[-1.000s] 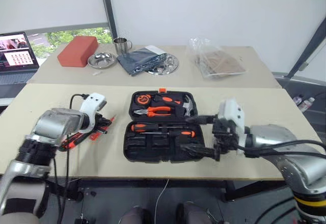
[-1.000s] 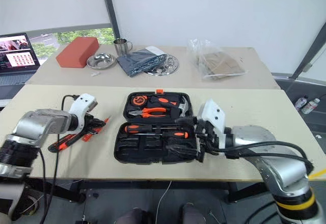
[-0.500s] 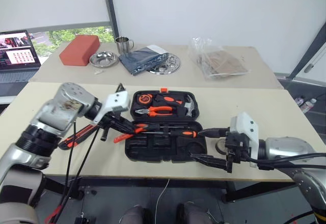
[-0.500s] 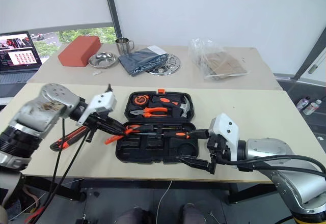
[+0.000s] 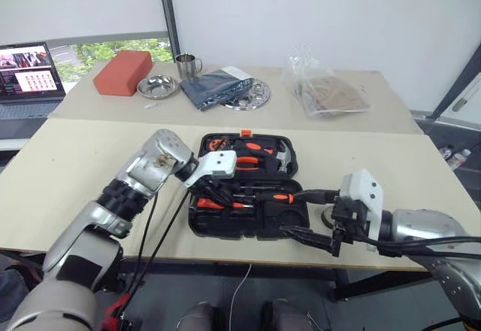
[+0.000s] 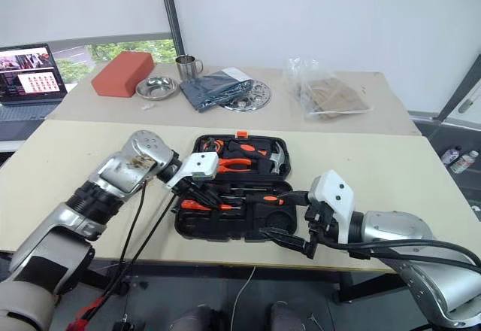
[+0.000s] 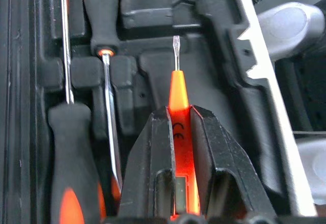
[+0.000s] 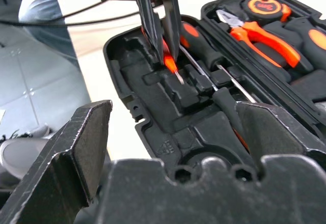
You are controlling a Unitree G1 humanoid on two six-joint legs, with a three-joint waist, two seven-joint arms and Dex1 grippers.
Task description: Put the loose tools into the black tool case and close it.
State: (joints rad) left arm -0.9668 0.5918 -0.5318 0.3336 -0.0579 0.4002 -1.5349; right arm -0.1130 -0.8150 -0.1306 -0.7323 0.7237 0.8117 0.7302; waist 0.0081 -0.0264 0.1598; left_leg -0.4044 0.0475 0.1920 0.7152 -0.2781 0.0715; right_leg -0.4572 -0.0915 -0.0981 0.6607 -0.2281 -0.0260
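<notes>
On the beige table (image 5: 68, 173), left claw (image 7: 179, 132) pinches one slim orange tool (image 7: 179, 94); right claw (image 8: 173, 147) gapes empty.

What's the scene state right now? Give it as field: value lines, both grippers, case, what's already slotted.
left gripper: shut on slim orange tool, tip pointing into the case's front half
right gripper: open, holding nothing, at the case's front right corner
black tool case: open on the near table
front half: two screwdrivers slotted side by side
rear half: pliers, hammer, round orange-and-black item
far table: red-orange box, metal cup
</notes>
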